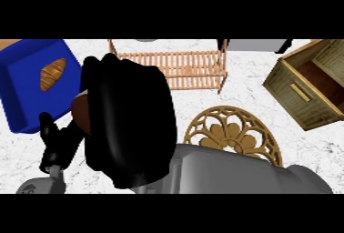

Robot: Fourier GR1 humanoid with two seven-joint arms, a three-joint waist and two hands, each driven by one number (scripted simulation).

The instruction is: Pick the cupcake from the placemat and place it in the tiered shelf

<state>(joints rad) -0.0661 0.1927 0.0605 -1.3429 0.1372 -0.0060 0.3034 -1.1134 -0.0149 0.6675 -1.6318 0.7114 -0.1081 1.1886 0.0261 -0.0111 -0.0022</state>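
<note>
Since the right hand (128, 132), fingers curled round the brown cupcake (79, 113) left of centre, hides it, judge it light and crushable; hold its base.

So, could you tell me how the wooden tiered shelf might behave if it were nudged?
The tiered shelf looks built of thin slats and slim posts, so it is probably light and apt to slide on the smooth counter. Its wide, low frame suggests it is unlikely to tip.
</note>
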